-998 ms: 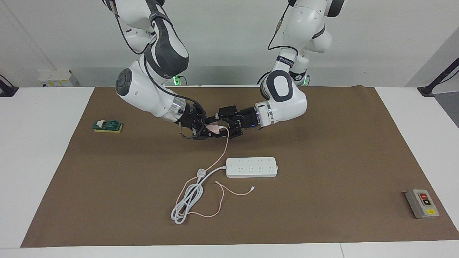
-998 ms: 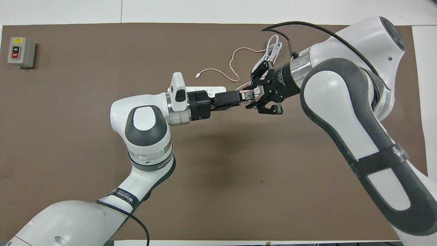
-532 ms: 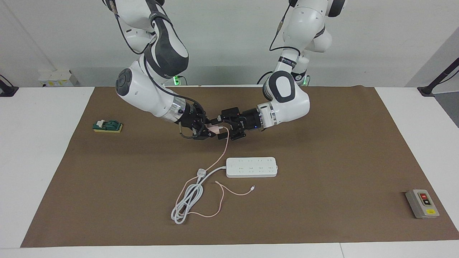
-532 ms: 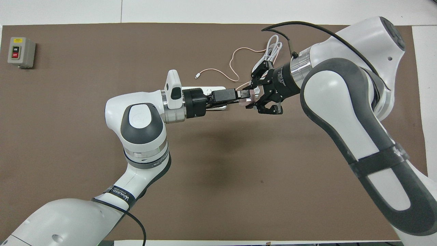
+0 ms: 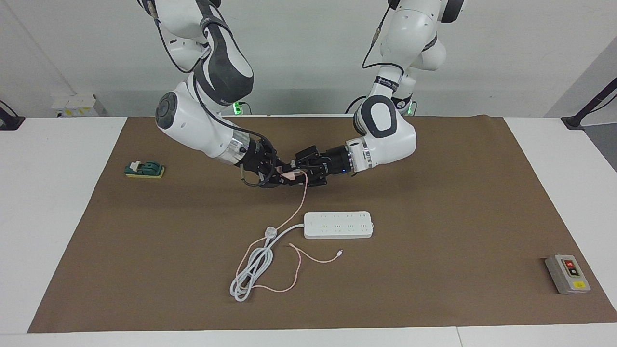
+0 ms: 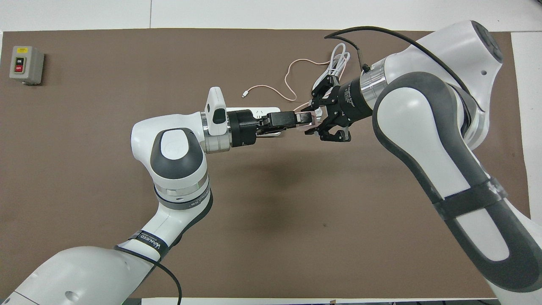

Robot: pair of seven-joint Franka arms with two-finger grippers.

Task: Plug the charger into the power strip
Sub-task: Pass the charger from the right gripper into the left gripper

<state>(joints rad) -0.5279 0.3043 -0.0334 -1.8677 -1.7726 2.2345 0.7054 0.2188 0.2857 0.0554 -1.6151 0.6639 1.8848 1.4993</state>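
Closed in on the charger [image 5: 290,176] since a second ago: left gripper [image 5: 300,176], jaws then spread wide, now narrowed around the pink cube; left arm's elbow pulled back a little toward its own base. Unchanged: right gripper [image 5: 283,177], clamped on the same charger, both grippers meeting head-on in the air.

Largest to smallest, all placed against the power strip [image 5: 338,224]:
- Brown mat [image 5: 434,202] under everything, strip lying flat near its middle.
- Both grippers and the charger raised over the mat, on the robots' side of the strip, toward its corded end.
- Grey switch box [image 5: 567,273] well apart, at the left arm's end, farther from the robots.
- Green block [image 5: 144,169] well apart, at the right arm's end, nearer to the robots.
- Coiled white cord [image 5: 253,270] running off the strip's end, farther from the robots.
- Thin pink cable [image 5: 303,200] hanging from the charger, passing just beside the strip's end, looping by the coil.
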